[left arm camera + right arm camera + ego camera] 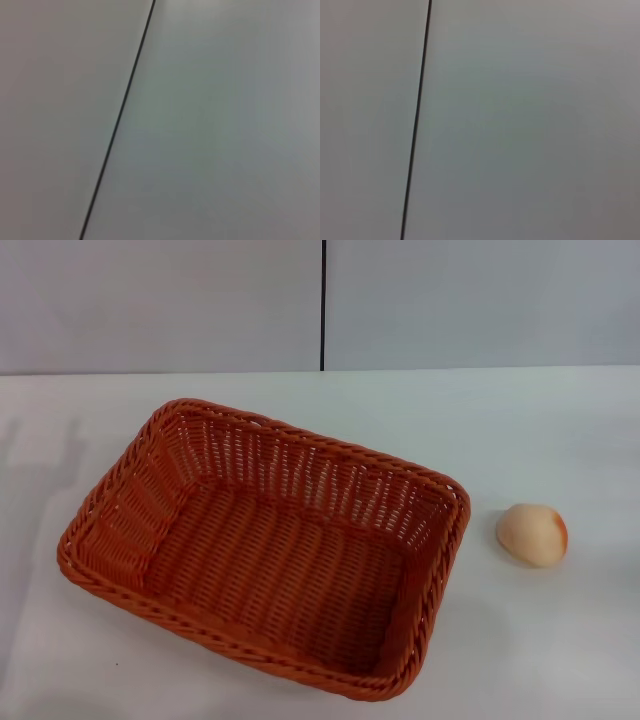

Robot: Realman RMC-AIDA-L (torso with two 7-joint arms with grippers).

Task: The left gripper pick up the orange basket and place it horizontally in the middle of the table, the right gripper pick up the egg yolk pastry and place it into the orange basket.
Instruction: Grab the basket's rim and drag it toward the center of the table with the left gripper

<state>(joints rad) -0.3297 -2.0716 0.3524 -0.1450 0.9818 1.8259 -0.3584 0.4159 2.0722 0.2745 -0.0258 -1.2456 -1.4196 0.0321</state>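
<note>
The orange basket [265, 545] lies empty on the white table [560, 430], left of centre in the head view, turned at a slant with its long side running from far left to near right. To its right, apart from the rim, the egg yolk pastry [532, 534] rests on the table, its orange-brown patch on the right side. Neither gripper shows in any view; both wrist views hold only a pale wall with a dark seam.
A grey wall [160, 300] with a vertical dark seam [323, 305] rises behind the table's far edge. The same seam crosses the left wrist view [120, 120] and the right wrist view [416, 120]. Faint shadows fall on the table's left side.
</note>
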